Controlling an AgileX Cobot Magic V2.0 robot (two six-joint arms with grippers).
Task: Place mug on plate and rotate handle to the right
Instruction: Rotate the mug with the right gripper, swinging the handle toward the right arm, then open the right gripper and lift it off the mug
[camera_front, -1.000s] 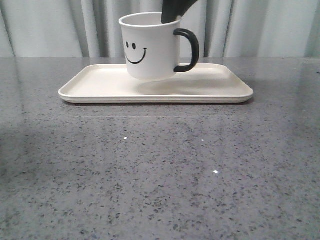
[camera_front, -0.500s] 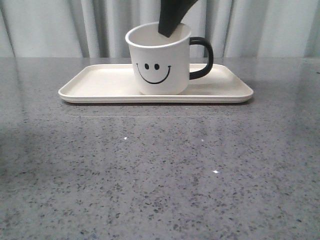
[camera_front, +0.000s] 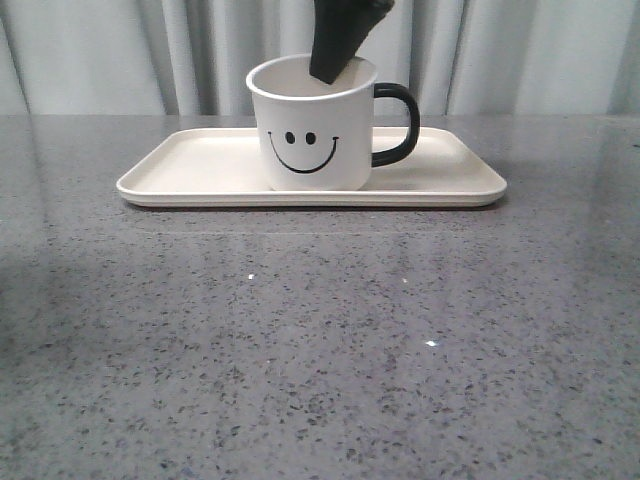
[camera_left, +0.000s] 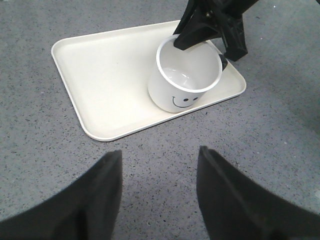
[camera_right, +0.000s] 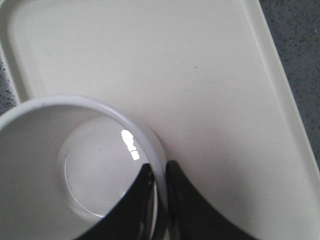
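The white mug (camera_front: 310, 140) with a black smiley face stands upright on the cream plate (camera_front: 200, 165), about midway along it. Its black handle (camera_front: 400, 125) points right in the front view. My right gripper (camera_front: 335, 62) comes down from above and is shut on the mug's far rim, one finger inside and one outside, as the right wrist view shows (camera_right: 160, 172). My left gripper (camera_left: 159, 152) is open over bare table, short of the plate (camera_left: 100, 75) and the mug (camera_left: 187, 80), with nothing between its fingers.
Grey speckled tabletop (camera_front: 320, 340) stretches in front of the plate. A pale curtain (camera_front: 100, 55) hangs behind the table.
The mug was held tilted above the plate with its face turned left. It has come down onto the plate and turned, so the face looks forward and the handle points right.
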